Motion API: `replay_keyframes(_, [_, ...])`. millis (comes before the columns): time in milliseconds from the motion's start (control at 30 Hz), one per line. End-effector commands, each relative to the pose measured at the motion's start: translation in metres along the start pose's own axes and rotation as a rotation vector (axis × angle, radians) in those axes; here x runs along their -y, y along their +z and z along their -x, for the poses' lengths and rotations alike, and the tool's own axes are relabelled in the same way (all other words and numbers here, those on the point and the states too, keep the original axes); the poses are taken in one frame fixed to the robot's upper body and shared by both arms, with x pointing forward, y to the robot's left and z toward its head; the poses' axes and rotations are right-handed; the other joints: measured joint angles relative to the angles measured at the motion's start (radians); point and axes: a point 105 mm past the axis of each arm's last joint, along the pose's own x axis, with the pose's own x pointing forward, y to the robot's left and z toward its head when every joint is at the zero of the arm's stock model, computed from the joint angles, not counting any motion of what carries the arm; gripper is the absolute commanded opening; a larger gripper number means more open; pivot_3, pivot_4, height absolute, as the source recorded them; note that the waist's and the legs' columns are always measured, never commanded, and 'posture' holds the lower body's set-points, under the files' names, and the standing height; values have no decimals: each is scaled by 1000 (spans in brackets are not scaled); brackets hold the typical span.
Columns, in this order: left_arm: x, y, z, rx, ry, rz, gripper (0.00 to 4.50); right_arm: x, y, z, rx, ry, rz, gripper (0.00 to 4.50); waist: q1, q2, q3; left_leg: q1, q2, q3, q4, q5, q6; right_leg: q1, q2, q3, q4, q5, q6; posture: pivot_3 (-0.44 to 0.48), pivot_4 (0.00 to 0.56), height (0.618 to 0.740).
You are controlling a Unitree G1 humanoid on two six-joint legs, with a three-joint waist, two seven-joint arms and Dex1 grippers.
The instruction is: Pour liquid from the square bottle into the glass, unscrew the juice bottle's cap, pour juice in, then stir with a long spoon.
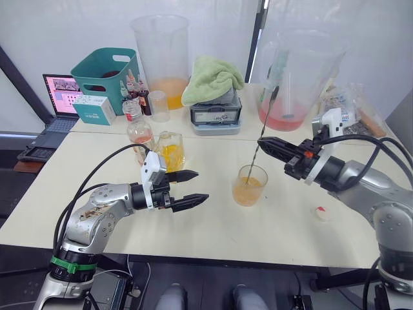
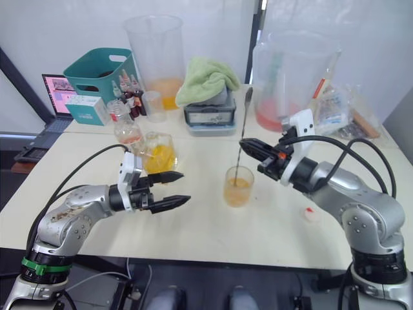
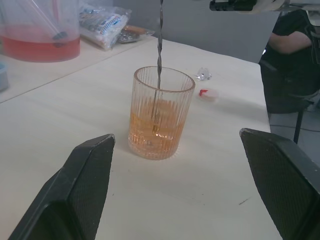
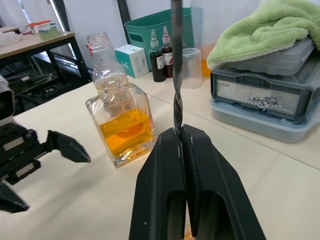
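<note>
One claw, the right claw point(image 1: 266, 143), pinches the long spoon point(image 1: 261, 137), whose bowl sits in the glass point(image 1: 250, 185) just below it. The left claw point(image 1: 191, 188) gapes empty beside the glass. I think slow, small circles will stir without tipping it.

A robot test lab: pale counter point(image 1: 213, 226) against white curtains, a laptop point(image 1: 58, 103), big measuring jugs point(image 1: 161, 55), trailing cables.
</note>
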Motion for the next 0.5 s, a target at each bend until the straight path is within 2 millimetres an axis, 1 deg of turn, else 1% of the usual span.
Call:
replay_keyframes(33, [2, 11, -2, 23, -11, -56, 4241, 6, 14, -1, 51, -24, 90, 0, 0, 0, 0, 0, 0, 0, 0, 0, 0, 0, 0, 0, 0, 0, 0, 0, 150, 740])
replay_keyframes(133, [1, 11, -3, 23, -9, -58, 4241, 10, 14, 0, 35, -38, 148, 0, 0, 0, 0, 0, 0, 0, 0, 0, 0, 0, 0, 0, 0, 0, 0, 0, 150, 740])
replay_keyframes(233, [0, 11, -4, 23, -8, -60, 4241, 10, 11, 5, -1, -23, 177, 0, 0, 0, 0, 0, 0, 0, 0, 0, 0, 0, 0, 0, 0, 0, 0, 0, 150, 740])
replay_keyframes(367, [-1, 10, -4, 19, -4, -59, 4241, 0, 6, 17, -78, 44, 183, 0, 2, 0, 0, 0, 0, -1, 0, 0, 0, 0, 0, 0, 1, 0, 0, 0, 150, 740])
replay_keyframes(500, [-2, 10, -5, 19, -3, -60, 4241, -12, 8, 18, -81, 100, 148, 0, 1, 0, 0, 0, 0, -1, 0, 0, 0, 0, 0, 0, 1, 0, 0, 0, 150, 740])
